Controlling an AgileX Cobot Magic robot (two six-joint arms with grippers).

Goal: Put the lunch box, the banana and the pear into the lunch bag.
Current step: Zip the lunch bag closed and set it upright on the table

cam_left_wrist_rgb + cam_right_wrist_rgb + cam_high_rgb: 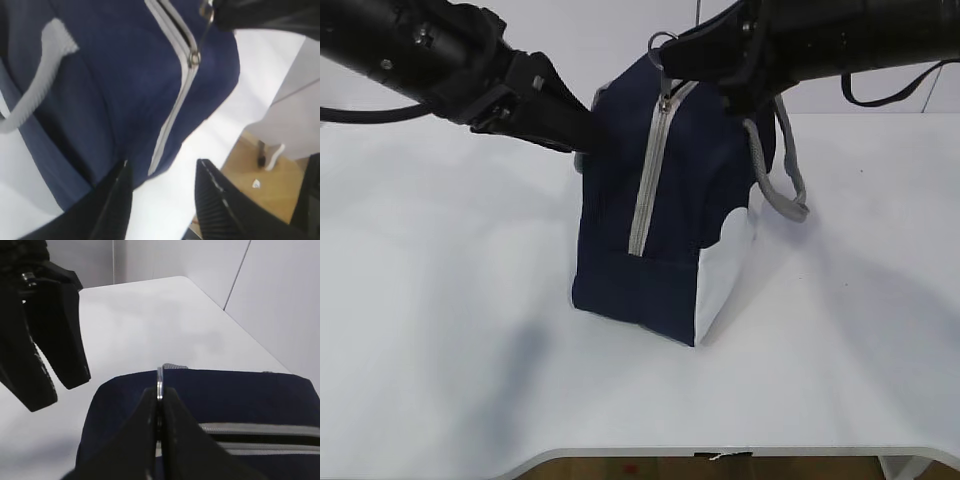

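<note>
We see a smooth white table (440, 300) with a rounded front edge at the bottom of the exterior frame, brown floor showing just beneath it, and a pale wall behind. Wide bare surface lies to the lower left and to the right of the frame.

The lunch bag (620, 220) stands at the centre, navy fabric with a white lower panel at its right corner. A grey zipper (648, 180) runs down its face, apparently closed along the stretch we see. A ribbed grey strap handle (782, 170) loops off its upper right side.

The left gripper (162, 200) comes in from the upper left of the exterior frame and meets the bag's upper left edge. Its wrist view shows ridged black fingers (220, 200) spread apart at the bottom of the frame, bare table between them and the bag just beyond; whether they touch the fabric we cannot tell.

The right gripper (159, 405) reaches in from the upper right. Its wrist view shows what the exterior only hints at: smooth black fingers pressed together on the thin metal ring pull (160, 382) above the bag's top. The left wrist view shows that ring (206, 25) linked to the slider in its upper centre.

We cannot see the lunch box, banana or pear in any view.
</note>
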